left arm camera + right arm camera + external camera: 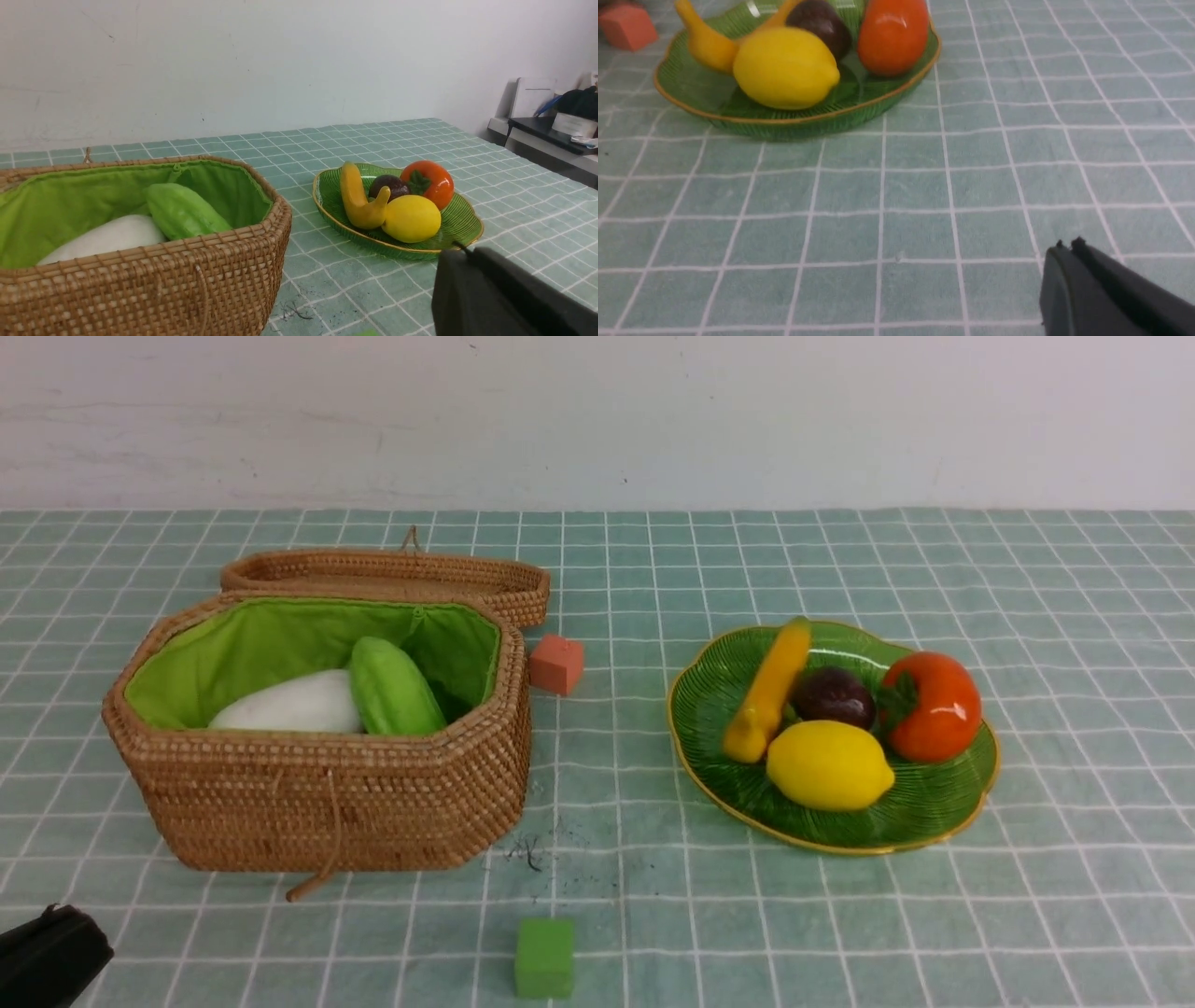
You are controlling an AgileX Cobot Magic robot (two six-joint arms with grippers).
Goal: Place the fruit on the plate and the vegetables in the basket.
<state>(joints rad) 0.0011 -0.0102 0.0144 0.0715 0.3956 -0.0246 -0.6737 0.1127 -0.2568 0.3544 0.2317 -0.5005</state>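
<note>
On the green leaf-shaped plate [943, 807] lie a yellow lemon [828, 764], a banana [770, 691], a dark mangosteen [833, 696] and an orange persimmon [936, 706]. The open wicker basket [327, 793] holds a white radish [294, 704] and a light green gourd [392, 689]; whatever lies deeper inside is hidden. My left gripper [460, 252] is shut and empty, raised in front of the basket, its black body showing at the front view's lower left corner [47, 952]. My right gripper [1066, 245] is shut and empty, over bare cloth short of the plate [798, 122].
A small orange-red cube [557, 664] sits between basket and plate. A small green cube [544, 957] lies near the table's front edge. The basket's lid [392, 574] rests open behind it. The checked green cloth [1074, 616] covers the table up to the white wall.
</note>
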